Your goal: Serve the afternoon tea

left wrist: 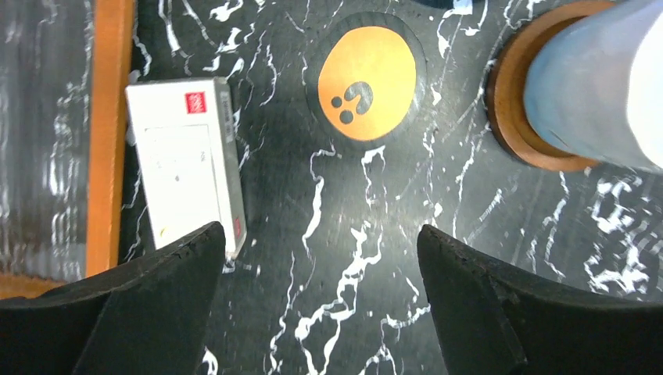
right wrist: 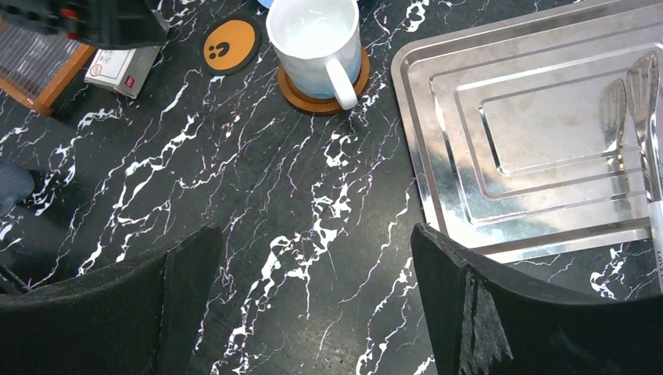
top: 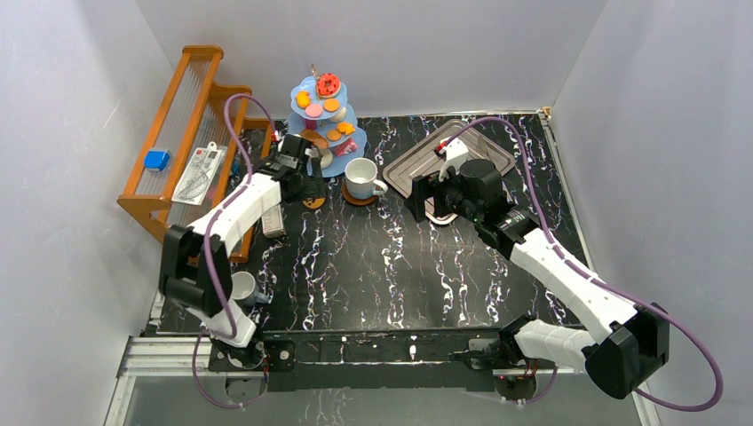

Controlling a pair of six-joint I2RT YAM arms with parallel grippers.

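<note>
From above, the 3-tier stand (top: 324,120) at 12 o'clock holds the pastries (top: 328,85), while the grey cup (top: 242,286) stands at 8 o'clock. Left wrist: the left gripper (left wrist: 320,258) is spread wide and empty, with the paw-print coaster (left wrist: 367,82) bare at 12 o'clock, probably meant for that cup. Right wrist: the right gripper (right wrist: 313,266) gapes empty, with the white mug (right wrist: 313,39) at 11 o'clock.

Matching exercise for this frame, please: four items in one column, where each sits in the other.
1. mug
2. coaster
3. tongs
4. grey cup

a. on the tray
b. at the table's near left corner
c. on the saucer
d. beside the saucer, nothing on it

Pairs: 1-c, 2-d, 3-a, 4-b
</note>
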